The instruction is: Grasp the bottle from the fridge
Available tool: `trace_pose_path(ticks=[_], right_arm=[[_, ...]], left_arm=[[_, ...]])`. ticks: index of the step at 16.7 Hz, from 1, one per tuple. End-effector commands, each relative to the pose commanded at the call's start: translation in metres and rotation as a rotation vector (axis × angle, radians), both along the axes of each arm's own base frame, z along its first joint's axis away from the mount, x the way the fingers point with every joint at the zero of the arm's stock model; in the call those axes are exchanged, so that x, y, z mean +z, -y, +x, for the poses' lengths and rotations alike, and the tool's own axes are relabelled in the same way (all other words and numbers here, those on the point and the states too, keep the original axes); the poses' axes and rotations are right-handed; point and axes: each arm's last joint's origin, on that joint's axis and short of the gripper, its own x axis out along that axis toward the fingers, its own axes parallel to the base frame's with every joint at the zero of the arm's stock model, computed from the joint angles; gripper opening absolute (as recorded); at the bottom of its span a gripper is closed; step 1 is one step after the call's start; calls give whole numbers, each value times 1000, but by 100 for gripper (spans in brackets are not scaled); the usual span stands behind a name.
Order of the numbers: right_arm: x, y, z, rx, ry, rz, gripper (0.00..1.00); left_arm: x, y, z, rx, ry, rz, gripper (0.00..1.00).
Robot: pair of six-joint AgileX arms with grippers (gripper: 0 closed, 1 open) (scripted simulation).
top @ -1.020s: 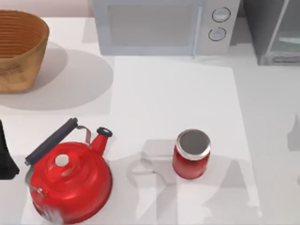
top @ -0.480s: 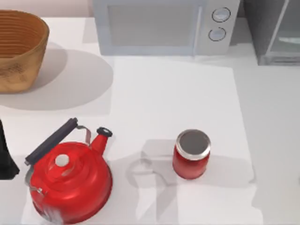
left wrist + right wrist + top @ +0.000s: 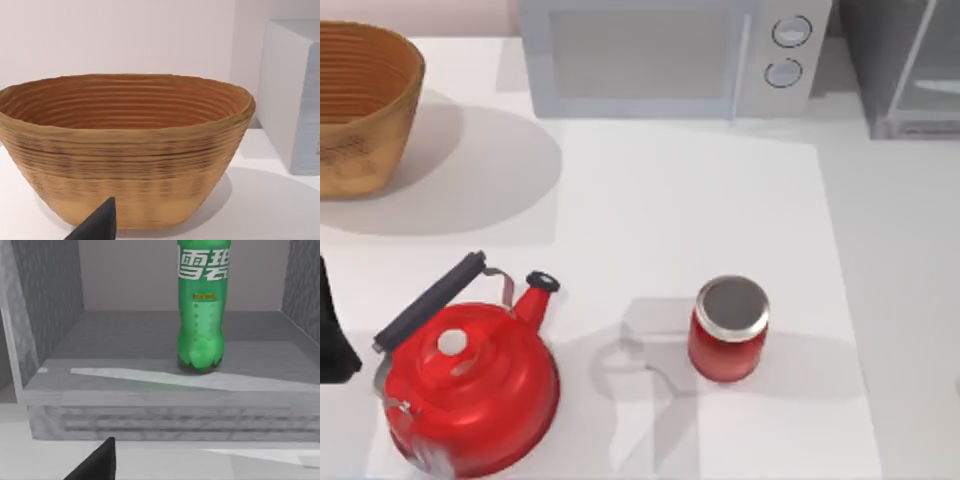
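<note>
White tabletop stretched across the scene, with a light grey microwave [image 3: 670, 55] along its back edge and the fridge [image 3: 905, 65] in the far right corner, its door standing open. A woven basket [image 3: 360, 105] sat at the far left, a red kettle [image 3: 470, 375] near the front left, and a squat red jar [image 3: 728, 330] with a silver lid in the middle of the front area.

Through the right wrist camera the bottle [image 3: 201, 305] stood upright on the fridge's grey floor, a little way in from the front lip, with clear space on both sides. One dark fingertip [image 3: 97, 462] of the right gripper showed in that view, well short of the fridge sill; whether its fingers were spread or together could not be told. The left arm [image 3: 332, 330] sat parked at the table's left edge, its camera facing the basket, and its fingers could not be judged either.

This looked like the approach stage: the right arm lined up on the open compartment, nothing grasped yet. The next move would likely call for a level advance over the sill, fingers spread wide enough to pass either side of the bottle's body, then a close around its lower half without knocking it backwards.
</note>
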Motion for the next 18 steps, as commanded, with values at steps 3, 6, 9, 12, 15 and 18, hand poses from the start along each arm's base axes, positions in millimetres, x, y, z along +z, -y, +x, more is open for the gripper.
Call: trace_pose_path(ticks=[3, 6, 9, 12, 15, 18], right_arm=[[0, -1, 0, 3, -3, 2, 100], [-2, 2, 18, 9, -7, 2, 100], [-2, 10, 59, 10, -6, -1, 100], [1, 17, 115, 4, 6, -8, 100], [6, 15, 168, -3, 12, -11, 100], [9, 6, 200, -8, 0, -9, 100]], left_arm=[[0, 0, 0, 0, 0, 0, 100], [0, 0, 0, 0, 0, 0, 100], [0, 0, 0, 0, 0, 0, 100], [0, 0, 0, 0, 0, 0, 100], [0, 0, 0, 0, 0, 0, 100], [0, 0, 0, 0, 0, 0, 100]])
